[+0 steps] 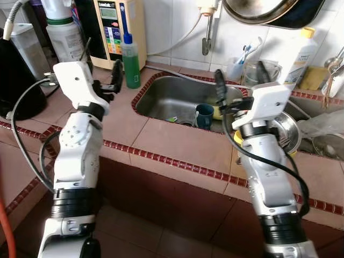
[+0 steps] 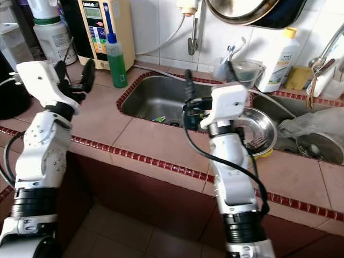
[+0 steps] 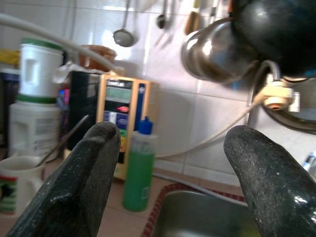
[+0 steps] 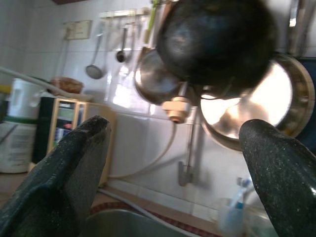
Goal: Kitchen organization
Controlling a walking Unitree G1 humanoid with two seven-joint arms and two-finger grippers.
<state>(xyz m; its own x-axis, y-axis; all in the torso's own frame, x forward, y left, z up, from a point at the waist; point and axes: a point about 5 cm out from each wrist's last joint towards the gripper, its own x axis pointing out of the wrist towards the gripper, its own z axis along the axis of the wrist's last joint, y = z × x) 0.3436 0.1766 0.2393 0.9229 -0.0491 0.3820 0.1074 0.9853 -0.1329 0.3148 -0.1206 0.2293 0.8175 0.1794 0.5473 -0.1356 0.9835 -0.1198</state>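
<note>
A steel sink (image 1: 166, 91) is set into the tiled counter, and a dark blue cup (image 1: 204, 115) stands inside it. Beside the sink's left corner is a green soap bottle (image 1: 130, 62) with a blue cap. My left gripper (image 1: 102, 67) is raised over the counter just left of that bottle, open and holding nothing. The left wrist view looks past its fingers (image 3: 84, 182) at the bottle (image 3: 138, 170). My right gripper (image 1: 241, 80) hangs open over the sink's right side, above the cup. A steel bowl (image 2: 260, 131) sits just right of that arm.
A black kettle (image 1: 16, 75) and a water purifier (image 1: 115, 27) stand at the back left. A white bottle with a yellow cap (image 1: 298, 56), a glass jug (image 1: 269, 69) and a cup of brushes (image 1: 235, 67) line the back wall. Pans (image 4: 217, 44) hang above.
</note>
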